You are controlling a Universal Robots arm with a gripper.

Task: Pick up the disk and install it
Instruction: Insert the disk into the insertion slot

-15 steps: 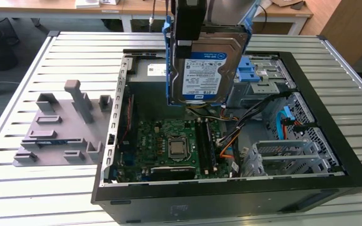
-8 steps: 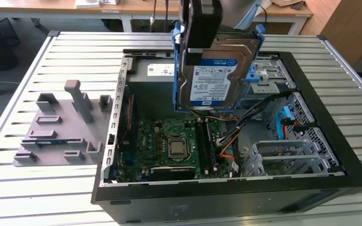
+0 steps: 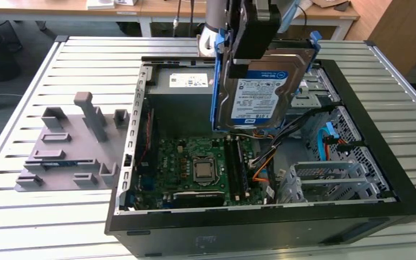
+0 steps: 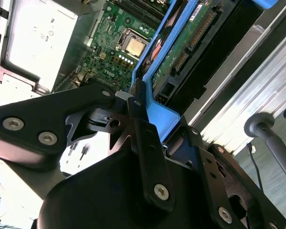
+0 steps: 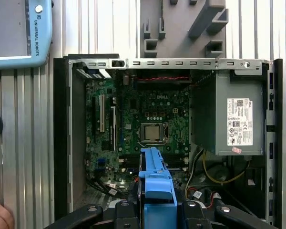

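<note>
1. At the exterior view's left, I see a grey moulded fixture (image 3: 71, 146) lying flat near the left edge of the slatted metal worktop (image 3: 20, 81).

2. An open computer case (image 3: 266, 227) lies on its side and spans the worktop's centre and right portion, with its opening facing up. Its grey power supply (image 3: 186, 81) sits against the far wall. The green motherboard (image 3: 197, 170) covers the floor in front of it.

3. To the right of the power supply, the disk (image 3: 262, 97) hangs upright above the case opening, toward the worktop's far edge. Its white-and-blue label faces the exterior camera. Its blue bracket (image 3: 216, 81) runs along both long sides. I cannot tell whether its lower edge is clear of the parts below.

4. The gripper (image 3: 248, 54) comes down from above and is pinched on the disk's upper end. In the second wrist view, the black fingers (image 4: 145, 138) press against the bracket's end.

5. In the first wrist view, the bracket's end sits over the motherboard's edge, beside the cable bundle (image 5: 205, 179).

6. At the exterior view's right, a perforated metal drive cage (image 3: 324, 179) occupies the case's near right corner.
</note>
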